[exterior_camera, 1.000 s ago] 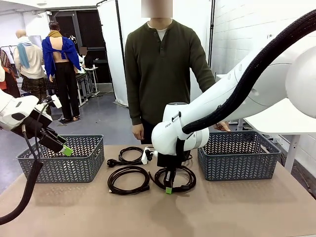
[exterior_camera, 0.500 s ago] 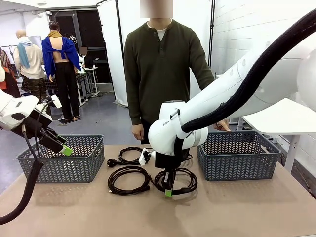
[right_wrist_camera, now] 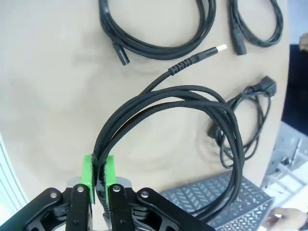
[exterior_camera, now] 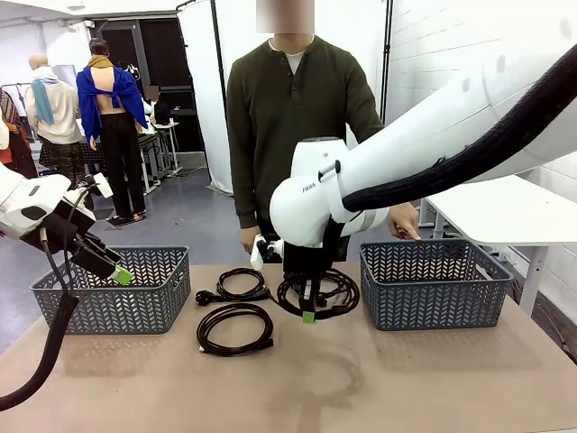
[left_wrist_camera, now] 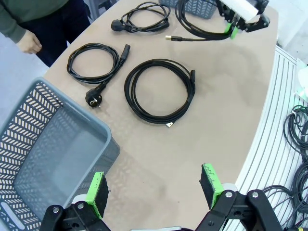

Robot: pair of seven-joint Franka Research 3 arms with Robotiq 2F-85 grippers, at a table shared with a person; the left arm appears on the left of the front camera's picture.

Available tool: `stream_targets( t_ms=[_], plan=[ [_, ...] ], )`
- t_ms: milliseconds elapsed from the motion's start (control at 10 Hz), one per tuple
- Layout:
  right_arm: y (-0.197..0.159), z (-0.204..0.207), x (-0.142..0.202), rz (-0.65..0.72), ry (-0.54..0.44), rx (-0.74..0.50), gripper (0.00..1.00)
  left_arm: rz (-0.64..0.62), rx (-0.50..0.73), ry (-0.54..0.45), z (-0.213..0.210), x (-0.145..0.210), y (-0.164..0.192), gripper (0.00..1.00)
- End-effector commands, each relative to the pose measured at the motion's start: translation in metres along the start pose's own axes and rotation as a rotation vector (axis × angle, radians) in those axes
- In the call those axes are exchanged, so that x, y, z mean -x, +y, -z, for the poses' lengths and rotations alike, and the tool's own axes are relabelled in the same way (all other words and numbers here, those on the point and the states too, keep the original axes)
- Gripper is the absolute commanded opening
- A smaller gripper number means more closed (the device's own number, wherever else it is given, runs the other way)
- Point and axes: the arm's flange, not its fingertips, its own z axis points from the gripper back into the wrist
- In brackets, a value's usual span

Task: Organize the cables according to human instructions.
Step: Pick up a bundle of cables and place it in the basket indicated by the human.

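Note:
My right gripper (exterior_camera: pixel 309 313) is shut on a black braided cable coil (exterior_camera: pixel 332 290) and holds it in the air above the table's middle. In the right wrist view the green pads (right_wrist_camera: pixel 87 172) pinch the bundled strands (right_wrist_camera: pixel 192 110), and a metal-tipped end sticks out. Three more black coils lie on the table: a large one (exterior_camera: pixel 234 327) in front, one with a round plug (exterior_camera: pixel 236 284) behind it, and one partly hidden behind the right arm (left_wrist_camera: pixel 144 17). My left gripper (exterior_camera: pixel 114 271) hangs open over the left basket (exterior_camera: pixel 113 298), with nothing between its fingers (left_wrist_camera: pixel 96 193).
A second grey basket (exterior_camera: pixel 437 287) stands at the table's right. The person stands at the far side, one hand (exterior_camera: pixel 251 240) near the table edge, the other (exterior_camera: pixel 403 222) by the right basket. More cables (left_wrist_camera: pixel 298 139) hang past the table's edge in the left wrist view.
My right gripper has risen from the table with the braided coil, which now hangs clear of the surface. The left arm has not moved.

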Motion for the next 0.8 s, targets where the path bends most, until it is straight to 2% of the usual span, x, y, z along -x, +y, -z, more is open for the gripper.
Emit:
stream_targets(
  t_ms=[0,100,300,700],
  plan=[
    [-0.003,-0.025,0.013,-0.1,0.003,-0.021,0.0,0.01,0.015,-0.014,0.0,0.002,0.004,1.0],
    [-0.008,-0.04,0.02,-0.136,0.024,-0.02,0.0,0.01,0.015,-0.014,0.0,0.002,0.004,1.0],
    [-0.023,-0.07,0.048,-0.156,0.045,0.093,0.0,0.01,0.015,-0.014,0.0,0.002,0.004,1.0],
    [-0.061,-0.112,0.12,-0.134,0.026,0.099,0.0,0.01,0.015,-0.014,0.0,0.002,0.004,1.0]
  ],
)
